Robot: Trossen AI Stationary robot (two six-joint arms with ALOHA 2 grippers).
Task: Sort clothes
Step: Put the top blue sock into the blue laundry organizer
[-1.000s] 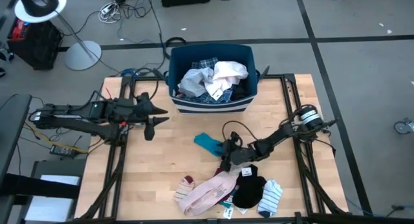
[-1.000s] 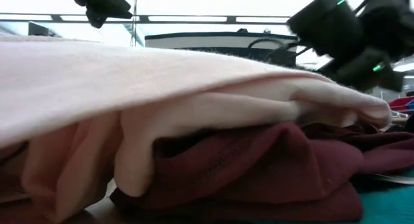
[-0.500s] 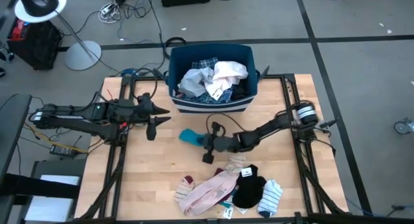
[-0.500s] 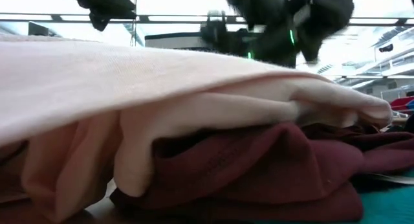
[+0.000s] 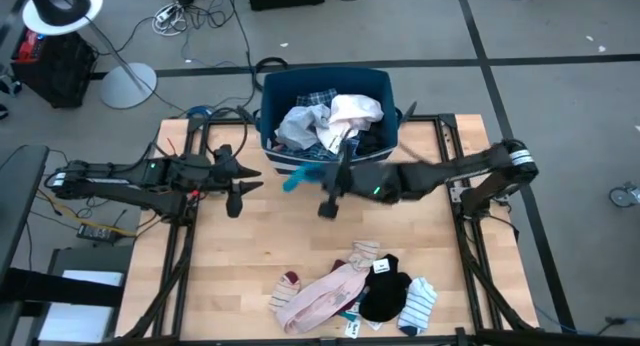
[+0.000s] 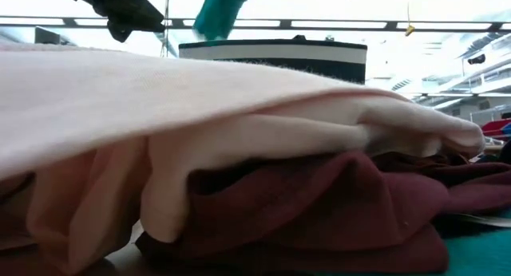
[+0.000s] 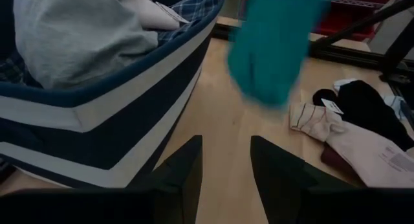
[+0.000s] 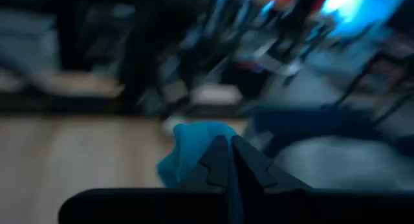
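**One teal garment aloft, and a thin pinch is all that carries it**

Several clothes lie nearest the table's front edge: a pink piece (image 5: 318,294) over a maroon one (image 6: 319,204), a black one (image 5: 385,294), and a striped sock (image 5: 418,304) just beside it. They sit apart from the work and face little risk, unless a dropped item lands among them and muddles the pile.

Farther in, above the bare wood, the right gripper (image 5: 318,181) is clenched on the teal garment (image 5: 300,176), which hangs in the air just in front of the bin (image 5: 325,162). The right wrist view shows the fingers pressed together with only a fold of the cloth (image 8: 194,149) between them. My judgement: that narrow hold is the main hazard. The arm looks blurred, so it is likely swinging fast, and a quick swing could shake the cloth loose onto the table short of wherever it is meant to go.

The left gripper (image 5: 236,186), fingers spread and empty, hovers near the bin's left corner, with the teal cloth (image 7: 272,49) close ahead of it. If the right arm carries on that way, the two could collide or the cloth could snag.

The bin, heaped with white and plaid clothes (image 5: 330,121), stands at the far edge. A low pass could catch its rim.
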